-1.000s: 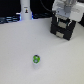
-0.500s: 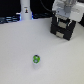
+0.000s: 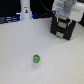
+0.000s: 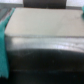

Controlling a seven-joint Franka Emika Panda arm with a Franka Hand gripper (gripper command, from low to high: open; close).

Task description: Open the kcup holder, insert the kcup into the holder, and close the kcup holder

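The black kcup holder (image 3: 62,28) sits at the back of the white table (image 3: 20,55). The gripper (image 3: 65,17) hangs right over it. I cannot tell if its jaws are spread or pressed together. The kcup (image 3: 36,59), with its green top, sits well apart from the holder. The wrist view is blurry, maybe showing the holder's dark front.

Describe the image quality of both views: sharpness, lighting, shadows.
Exterior view: soft and low in detail, evenly lit; the kcup casts a small shadow on the pale table, and the gripper hangs at the dark kcup holder. Wrist view: heavily blurred, a pale surface above a dark glossy band with faint highlights; nothing sharp.
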